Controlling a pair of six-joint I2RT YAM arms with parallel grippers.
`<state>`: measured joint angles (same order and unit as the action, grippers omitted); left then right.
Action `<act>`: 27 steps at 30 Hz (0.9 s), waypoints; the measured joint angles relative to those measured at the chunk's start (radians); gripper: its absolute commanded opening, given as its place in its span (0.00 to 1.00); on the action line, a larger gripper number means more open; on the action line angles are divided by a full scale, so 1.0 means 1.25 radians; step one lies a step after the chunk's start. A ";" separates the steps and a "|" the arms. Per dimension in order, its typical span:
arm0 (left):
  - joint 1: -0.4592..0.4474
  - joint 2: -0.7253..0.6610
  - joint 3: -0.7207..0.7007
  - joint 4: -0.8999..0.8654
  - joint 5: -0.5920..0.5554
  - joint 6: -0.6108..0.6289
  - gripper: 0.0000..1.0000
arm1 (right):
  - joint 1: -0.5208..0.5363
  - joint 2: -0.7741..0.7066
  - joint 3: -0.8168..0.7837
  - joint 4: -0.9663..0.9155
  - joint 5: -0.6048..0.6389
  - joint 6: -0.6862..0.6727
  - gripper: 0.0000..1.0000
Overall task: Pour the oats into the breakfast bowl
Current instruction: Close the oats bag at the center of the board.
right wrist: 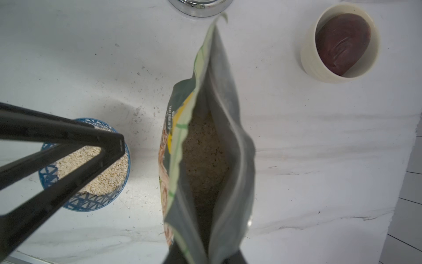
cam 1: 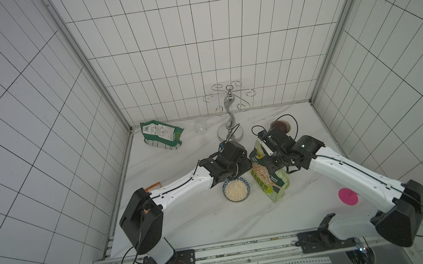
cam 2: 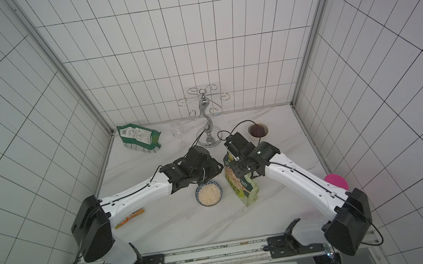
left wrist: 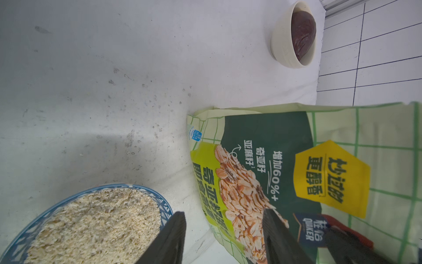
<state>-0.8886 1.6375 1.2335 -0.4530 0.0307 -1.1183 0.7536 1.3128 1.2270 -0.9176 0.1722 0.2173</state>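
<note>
Marble table (cam 1: 190, 226): oats (cam 1: 236, 190) fill breakfast bowl (cam 1: 239, 201) beside bag (cam 1: 262, 176).

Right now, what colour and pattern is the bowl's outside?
Breakfast bowl: blue with white triangles, best in the right wrist view.

Green bag (cam 1: 161, 136), glass (cam 1: 201, 128), rack (cam 1: 230, 124), white bowl (right wrist: 307, 54).

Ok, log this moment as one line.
left gripper open, beside bag | right gripper shut on bag top | bowl full of oats | bag upright, open, oats inside
</note>
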 measured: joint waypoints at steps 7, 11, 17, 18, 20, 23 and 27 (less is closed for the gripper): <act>-0.001 0.000 0.000 0.000 0.000 0.000 0.56 | -0.008 -0.005 0.002 0.001 -0.006 0.002 0.00; -0.001 0.000 0.000 0.000 0.000 0.000 0.56 | -0.045 -0.006 0.001 0.016 -0.026 0.005 0.28; -0.001 0.000 0.000 0.000 0.001 0.000 0.56 | -0.066 0.009 0.003 0.064 -0.062 0.002 0.17; -0.001 0.000 0.000 0.000 0.001 0.000 0.56 | -0.067 0.015 0.005 0.068 -0.068 0.001 0.03; -0.001 0.000 0.000 0.000 0.000 0.000 0.56 | -0.069 0.027 0.008 0.072 -0.078 0.005 0.00; -0.001 0.000 0.000 0.000 0.000 0.000 0.56 | -0.069 0.030 0.012 0.075 -0.086 0.003 0.00; -0.001 0.000 0.000 0.000 0.000 0.000 0.56 | -0.070 0.030 0.012 0.080 -0.087 0.010 0.00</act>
<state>-0.8894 1.6375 1.2331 -0.4530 0.0303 -1.1183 0.6666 1.3506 1.2419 -0.8177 0.0639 0.2302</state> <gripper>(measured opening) 0.560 0.048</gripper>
